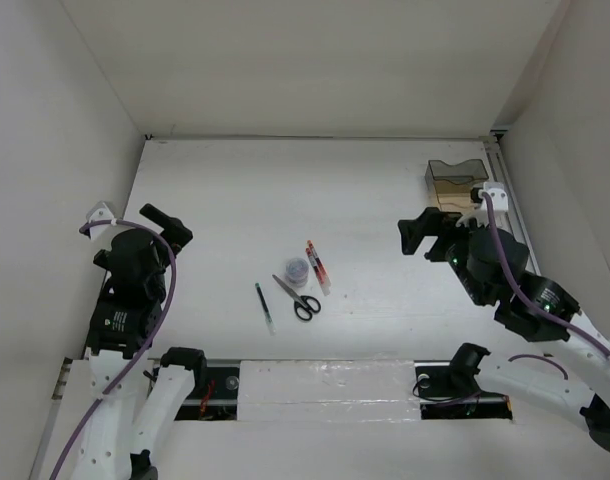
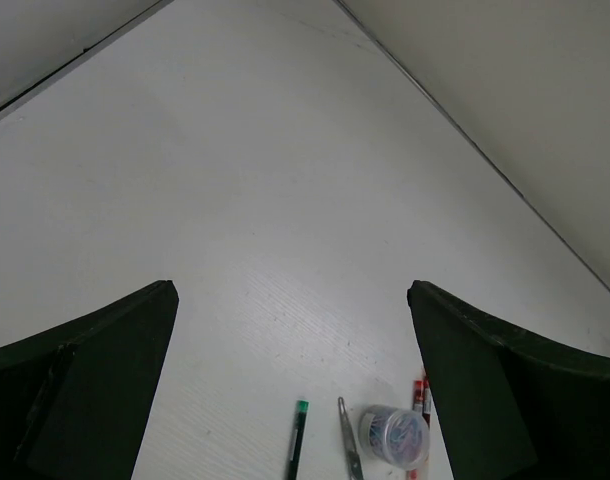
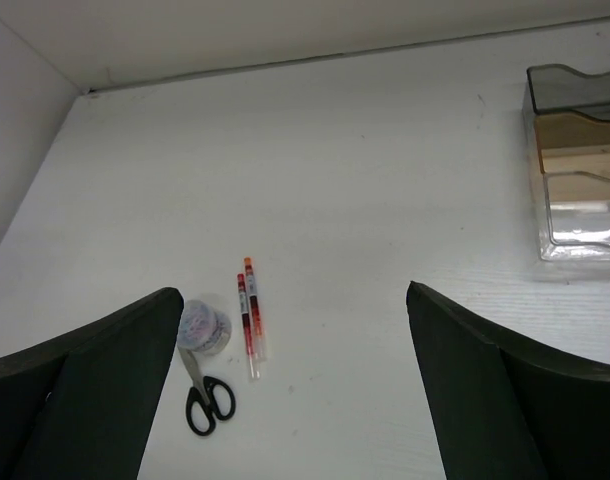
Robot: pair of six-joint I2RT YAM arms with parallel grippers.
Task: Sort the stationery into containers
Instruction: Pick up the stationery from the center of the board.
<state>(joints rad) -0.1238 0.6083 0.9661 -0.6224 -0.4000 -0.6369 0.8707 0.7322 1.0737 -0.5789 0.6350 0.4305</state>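
Observation:
The stationery lies mid-table: black-handled scissors (image 1: 299,299), a thin dark pen (image 1: 265,307), two red-and-white pens (image 1: 317,266) side by side, and a small round clear tub (image 1: 297,268) touching the scissor blades. The smoky-brown organiser (image 1: 453,182) stands at the far right. My left gripper (image 1: 168,225) is open and empty at the left, well away from the items. My right gripper (image 1: 417,232) is open and empty, just in front of the organiser. The left wrist view shows the pen (image 2: 297,442), scissor tip (image 2: 349,448) and tub (image 2: 393,437). The right wrist view shows the scissors (image 3: 207,395), tub (image 3: 204,328), red pens (image 3: 250,315) and organiser (image 3: 580,160).
White walls close the table on the left, far and right sides. The table surface (image 1: 285,190) is bare white between the items and the far wall. A rail with cable slots (image 1: 325,385) runs along the near edge between the arm bases.

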